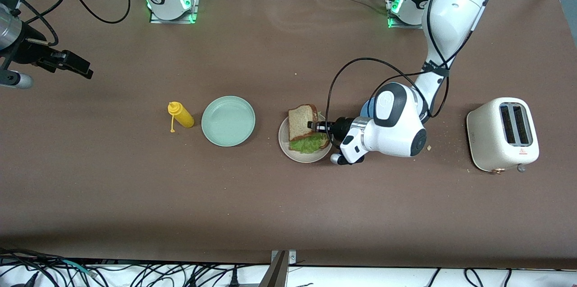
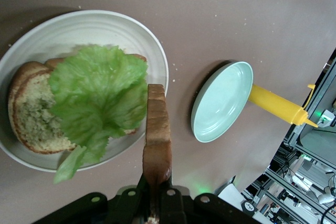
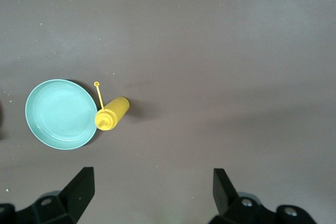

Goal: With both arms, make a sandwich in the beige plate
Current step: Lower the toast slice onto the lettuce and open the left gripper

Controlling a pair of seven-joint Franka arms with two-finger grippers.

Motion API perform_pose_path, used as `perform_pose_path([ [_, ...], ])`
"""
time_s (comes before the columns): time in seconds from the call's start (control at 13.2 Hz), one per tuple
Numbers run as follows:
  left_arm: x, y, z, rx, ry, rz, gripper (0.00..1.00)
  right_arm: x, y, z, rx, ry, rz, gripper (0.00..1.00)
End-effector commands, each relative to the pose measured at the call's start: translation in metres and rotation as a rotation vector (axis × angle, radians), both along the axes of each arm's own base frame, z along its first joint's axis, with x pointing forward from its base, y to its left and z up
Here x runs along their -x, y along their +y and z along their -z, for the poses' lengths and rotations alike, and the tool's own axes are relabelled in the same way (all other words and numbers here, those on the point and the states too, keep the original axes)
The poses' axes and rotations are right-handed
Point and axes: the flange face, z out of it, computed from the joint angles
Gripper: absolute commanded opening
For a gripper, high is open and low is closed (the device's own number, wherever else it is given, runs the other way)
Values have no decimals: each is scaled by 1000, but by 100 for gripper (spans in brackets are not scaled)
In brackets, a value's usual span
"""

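The left claw point(image 1: 313, 125) is clamped on an upper bread slice point(image 1: 302, 120), holding it at a slant over the beige plate point(image 1: 285, 143), where the lower slice point(image 2: 32, 116) lies under a lettuce leaf point(image 1: 307, 143). From the beige plate, a mint-green plate point(image 1: 228, 120) sits at nine o'clock on the surface, a yellow mustard bottle point(image 1: 180, 115) just beside it, and a toaster point(image 1: 502, 134) at three. The right claw point(image 1: 81, 67) waits with fingers spread, up over the right arm's end of the surface.

front view: high, across the table point(image 1: 270, 215), facing the arm bases, whole surface in frame. left wrist view: close, looking down over the beige plate point(image 2: 157, 51), mint-green plate point(image 2: 220, 102) and yellow bottle point(image 2: 275, 105) farther off. right wrist view: higher, looking straight down on the table. all three share the mint-green plate and bottle.
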Motion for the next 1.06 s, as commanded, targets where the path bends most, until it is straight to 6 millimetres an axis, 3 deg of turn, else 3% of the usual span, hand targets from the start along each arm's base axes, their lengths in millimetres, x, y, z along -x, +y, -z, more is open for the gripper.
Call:
perform_pose_path([
  [0.0, 1, -3, 8, 13, 8, -22, 0, 3, -3, -3, 0, -8, -1, 100],
  [0.15, 1, 0, 24, 7, 19, -17, 0, 2, -1, -4, 0, -11, -4, 100],
  [0.38, -3, 10, 31, 17, -7, 0, 30, 2, 2, -6, 0, -15, -9, 100],
  [0.53, -5, 13, 32, 27, -33, 19, 55, 2, 2, -6, 0, -17, -9, 100],
  [0.68, -10, 27, 34, 14, -35, 8, 100, 2, 2, -6, 0, -14, -8, 100],
  [0.99, -24, 60, 30, 7, -41, -27, 100, 3, 4, -6, -2, -12, -10, 100],
])
